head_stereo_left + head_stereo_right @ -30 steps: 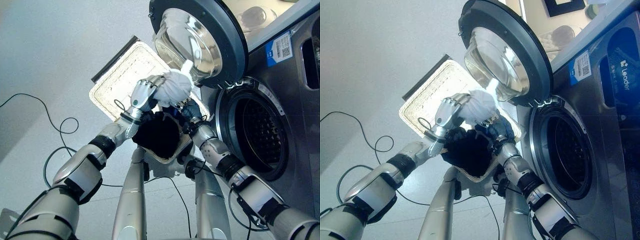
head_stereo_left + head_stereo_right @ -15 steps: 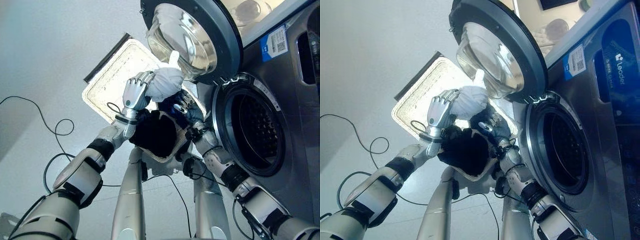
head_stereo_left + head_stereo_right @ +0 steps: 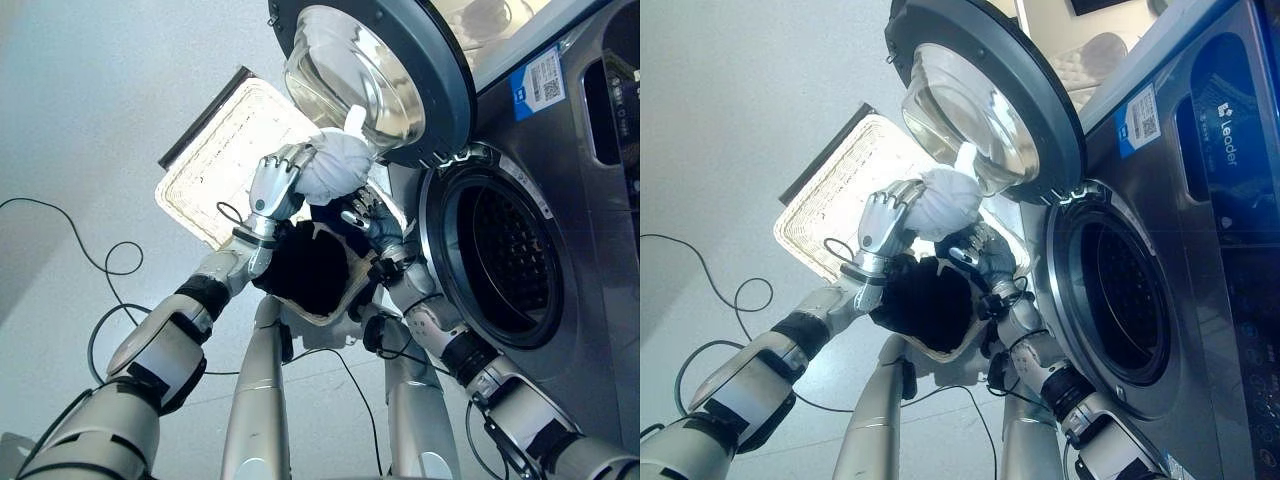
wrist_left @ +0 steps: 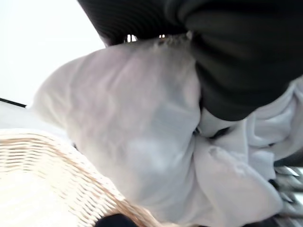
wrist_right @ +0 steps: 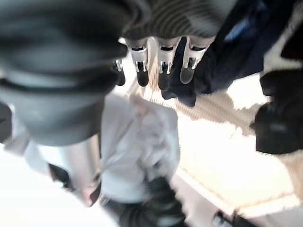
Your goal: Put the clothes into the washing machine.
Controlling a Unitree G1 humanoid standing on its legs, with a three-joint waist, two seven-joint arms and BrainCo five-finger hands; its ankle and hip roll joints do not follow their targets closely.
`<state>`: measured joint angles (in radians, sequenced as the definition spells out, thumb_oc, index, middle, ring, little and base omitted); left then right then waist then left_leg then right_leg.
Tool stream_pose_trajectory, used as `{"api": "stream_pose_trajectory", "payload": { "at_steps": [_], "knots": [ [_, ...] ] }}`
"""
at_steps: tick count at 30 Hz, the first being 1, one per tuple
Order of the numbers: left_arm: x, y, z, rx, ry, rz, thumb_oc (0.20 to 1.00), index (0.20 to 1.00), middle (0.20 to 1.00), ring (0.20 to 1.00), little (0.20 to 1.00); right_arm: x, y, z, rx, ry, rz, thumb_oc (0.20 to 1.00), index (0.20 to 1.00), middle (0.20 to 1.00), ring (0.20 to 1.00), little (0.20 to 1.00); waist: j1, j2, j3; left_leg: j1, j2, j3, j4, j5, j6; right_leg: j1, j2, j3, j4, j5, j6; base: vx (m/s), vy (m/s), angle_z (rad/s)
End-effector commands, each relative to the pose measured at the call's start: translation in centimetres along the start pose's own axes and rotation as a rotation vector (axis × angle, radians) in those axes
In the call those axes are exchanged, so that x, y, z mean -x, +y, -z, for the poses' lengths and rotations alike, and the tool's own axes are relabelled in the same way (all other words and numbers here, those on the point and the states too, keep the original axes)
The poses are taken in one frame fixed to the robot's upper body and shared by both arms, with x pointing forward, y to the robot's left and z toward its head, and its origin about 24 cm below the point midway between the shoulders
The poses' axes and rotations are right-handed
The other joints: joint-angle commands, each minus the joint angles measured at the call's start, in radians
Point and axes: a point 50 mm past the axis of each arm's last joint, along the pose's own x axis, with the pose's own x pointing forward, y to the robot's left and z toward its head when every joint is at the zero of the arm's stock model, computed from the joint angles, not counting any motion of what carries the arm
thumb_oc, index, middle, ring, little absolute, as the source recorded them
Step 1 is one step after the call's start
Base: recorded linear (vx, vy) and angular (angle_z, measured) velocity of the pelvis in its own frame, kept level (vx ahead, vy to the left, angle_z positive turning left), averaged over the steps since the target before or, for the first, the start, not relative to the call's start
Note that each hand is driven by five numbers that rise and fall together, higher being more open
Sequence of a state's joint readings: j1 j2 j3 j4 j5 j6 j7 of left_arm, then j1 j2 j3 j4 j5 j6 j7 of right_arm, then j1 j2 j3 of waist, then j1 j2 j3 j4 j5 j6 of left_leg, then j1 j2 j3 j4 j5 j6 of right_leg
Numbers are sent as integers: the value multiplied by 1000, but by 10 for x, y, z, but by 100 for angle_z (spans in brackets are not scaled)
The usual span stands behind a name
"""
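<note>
Above the wicker basket (image 3: 215,160), near the centre of the head views, the left hand (image 3: 272,185) has its fingers curled round a bunched white garment (image 3: 335,166) and holds it lifted clear of the basket. The bundle sits at about 12 o'clock from the dark clothes (image 3: 308,268) that lie in the near end of the basket, and just below the glass bowl of the washing machine door (image 3: 375,70), which stands swung open at 12 to 1 o'clock in the scene. In the left wrist view the white cloth (image 4: 137,146) lies directly against the hand's dark cover, with the woven basket rim (image 4: 57,170) beneath it.

The right hand (image 3: 368,218) is at 4 o'clock from the bundle, just beside it, between the basket and the machine. Its fingers (image 5: 163,61) are extended and relaxed, grasping nothing; the right wrist view shows them pointing toward a dark blue garment (image 5: 222,56) on the basket weave.

The drum opening (image 3: 505,265) is at 3 o'clock from the hands, with its perforated drum visible inside. The white garment is outside the drum, apart from the opening.
</note>
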<state>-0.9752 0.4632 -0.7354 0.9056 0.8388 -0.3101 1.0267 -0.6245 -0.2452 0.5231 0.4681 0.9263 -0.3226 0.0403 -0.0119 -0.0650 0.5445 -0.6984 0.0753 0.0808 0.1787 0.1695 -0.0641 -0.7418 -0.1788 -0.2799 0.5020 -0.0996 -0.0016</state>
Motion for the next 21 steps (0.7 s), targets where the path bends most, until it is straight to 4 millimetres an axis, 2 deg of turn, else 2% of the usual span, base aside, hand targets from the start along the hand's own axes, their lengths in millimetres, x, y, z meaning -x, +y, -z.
{"api": "stream_pose_trajectory", "payload": {
  "at_steps": [1,8,14,21],
  "knots": [
    [-27,7,-11,7,-74,-57,200,200,200,200,200,-4,23,-19,-148,-96,-161,1000,1000,1000,1000,1000,-10,26,-25,7,-46,78,48,-103,-43,5,17,18,-111,119,138,0,0,0],
    [-28,1,-14,-50,-138,33,200,200,200,200,200,-6,39,-18,-268,-100,-245,1000,1000,1000,1000,1000,-17,23,-25,3,-40,86,53,-101,-45,2,16,19,-112,121,138,0,0,0],
    [-29,-3,-14,-87,-180,119,200,200,200,200,200,-9,47,-24,-300,-138,-262,1000,1000,1000,1000,1000,-20,25,-25,2,-36,92,52,-100,-46,3,13,16,-119,123,139,0,0,0],
    [-22,-8,-16,-109,-243,168,200,200,200,200,200,-13,48,-31,-307,-190,-205,1000,1000,1000,1000,1000,-20,26,-25,-1,-30,98,50,-98,-47,-1,11,14,-121,126,140,-3,-1,0]
  ]
}}
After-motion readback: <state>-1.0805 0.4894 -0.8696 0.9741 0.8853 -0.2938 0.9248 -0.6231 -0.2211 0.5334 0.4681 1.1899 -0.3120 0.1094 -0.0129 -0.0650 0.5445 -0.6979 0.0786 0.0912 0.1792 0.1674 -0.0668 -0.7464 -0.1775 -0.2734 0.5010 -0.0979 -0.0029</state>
